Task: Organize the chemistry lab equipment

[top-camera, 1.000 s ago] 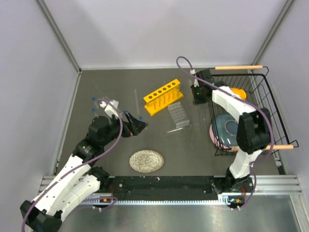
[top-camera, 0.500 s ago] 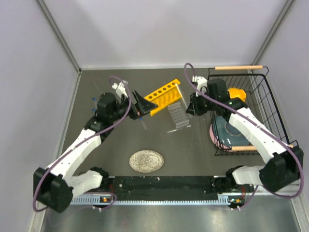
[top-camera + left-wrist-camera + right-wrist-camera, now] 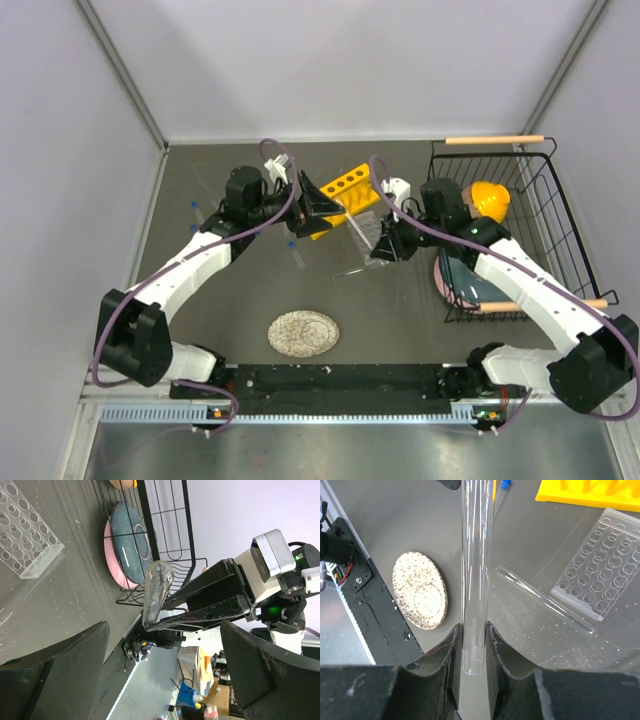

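1. Right wrist view: your right gripper (image 3: 473,627) is clenched on a thin glass tube (image 3: 474,555). One end pokes out just behind the fingers and the long remainder runs straight ahead of the jaws. The tube is clear, smooth and uncapped as far as shows. Judge it light and stiff, but slick and brittle. Squeeze it gently across the round wall and never lever it sideways. Beyond the jaws, a loose tube (image 3: 545,600) lies just beside the clear gridded rack (image 3: 595,575).
2. Left wrist view: your left gripper (image 3: 160,680) is spread wide with nothing between its fingers. The held tube stands ahead of that gap, slightly tilted. If you hand it over, take the bare length above the right fingers.
3. Top view: the two grippers face each other closely. The yellow rack (image 3: 350,190) sits just beside the left jaws.
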{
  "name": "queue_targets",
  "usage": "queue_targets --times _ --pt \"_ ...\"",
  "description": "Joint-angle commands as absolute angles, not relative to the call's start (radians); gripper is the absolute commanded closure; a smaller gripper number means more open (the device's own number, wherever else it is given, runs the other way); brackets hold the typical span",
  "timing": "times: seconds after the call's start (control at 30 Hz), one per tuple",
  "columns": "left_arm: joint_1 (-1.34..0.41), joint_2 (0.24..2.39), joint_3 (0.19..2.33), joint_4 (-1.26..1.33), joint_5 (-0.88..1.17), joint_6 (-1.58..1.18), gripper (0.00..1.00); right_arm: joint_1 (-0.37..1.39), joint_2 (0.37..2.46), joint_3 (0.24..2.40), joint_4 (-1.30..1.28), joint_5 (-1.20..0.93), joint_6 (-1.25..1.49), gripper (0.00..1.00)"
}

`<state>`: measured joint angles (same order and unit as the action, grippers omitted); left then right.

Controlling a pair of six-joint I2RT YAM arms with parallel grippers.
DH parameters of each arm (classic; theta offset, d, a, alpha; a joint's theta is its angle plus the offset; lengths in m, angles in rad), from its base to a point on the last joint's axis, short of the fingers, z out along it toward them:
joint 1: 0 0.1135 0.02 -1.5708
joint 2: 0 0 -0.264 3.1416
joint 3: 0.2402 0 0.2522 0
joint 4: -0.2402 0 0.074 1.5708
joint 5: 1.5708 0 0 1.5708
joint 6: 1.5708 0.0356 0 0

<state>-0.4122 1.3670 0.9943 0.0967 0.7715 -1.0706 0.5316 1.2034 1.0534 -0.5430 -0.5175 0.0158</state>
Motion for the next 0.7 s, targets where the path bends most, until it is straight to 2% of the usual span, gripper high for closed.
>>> queue_targets --times 0.0,0.27,0.67 --pt "-0.410 1.377 1.072 0.083 0.816 -1.019 0.04 0.555 1.175 1.061 -0.511 -0.563 -0.028 0.82" --pt "-0.410 1.414 1.152 -0.164 0.753 -0.861 0.23 0.581 1.172 1.057 -0.531 -0.583 -0.051 0.82" --pt "-0.419 1.428 1.190 -0.207 0.778 -0.821 0.36 0.612 1.195 1.061 -0.554 -0.604 -0.083 0.82"
